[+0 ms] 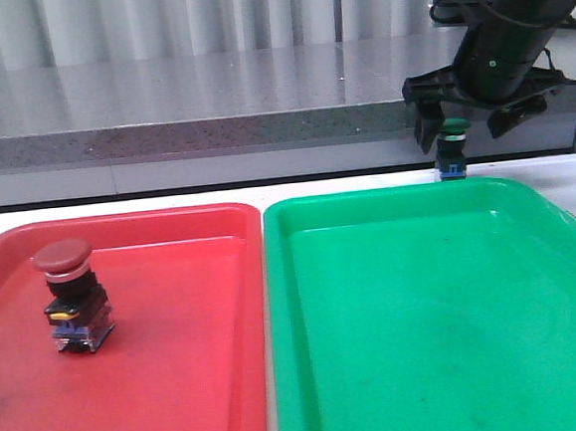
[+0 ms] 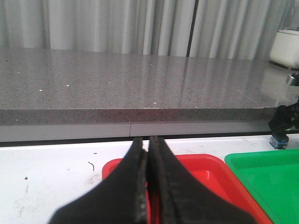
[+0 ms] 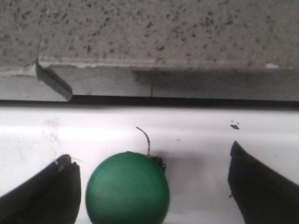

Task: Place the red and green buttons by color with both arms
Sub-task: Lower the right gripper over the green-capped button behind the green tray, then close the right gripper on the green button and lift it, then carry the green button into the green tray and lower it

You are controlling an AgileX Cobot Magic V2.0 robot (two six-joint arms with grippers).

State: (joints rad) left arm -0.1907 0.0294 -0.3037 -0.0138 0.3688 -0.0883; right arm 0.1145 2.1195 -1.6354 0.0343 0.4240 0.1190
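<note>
The red button (image 1: 70, 293) stands upright in the red tray (image 1: 182, 394), at its left. The green button (image 1: 452, 148) stands on the white table just behind the green tray (image 1: 426, 314). My right gripper (image 1: 464, 127) is open and hangs over the green button, one finger on each side and not touching it. In the right wrist view the green cap (image 3: 127, 189) sits nearer one finger (image 3: 46, 196) of the gripper (image 3: 152, 186). My left gripper (image 2: 148, 142) is shut and empty on the near side of the red tray (image 2: 210, 172). It is not in the front view.
A grey stone ledge (image 1: 209, 102) runs along the back, close behind the green button, with curtains above it. The two trays lie side by side and fill the near table. A white object (image 2: 285, 46) stands on the ledge at the far right.
</note>
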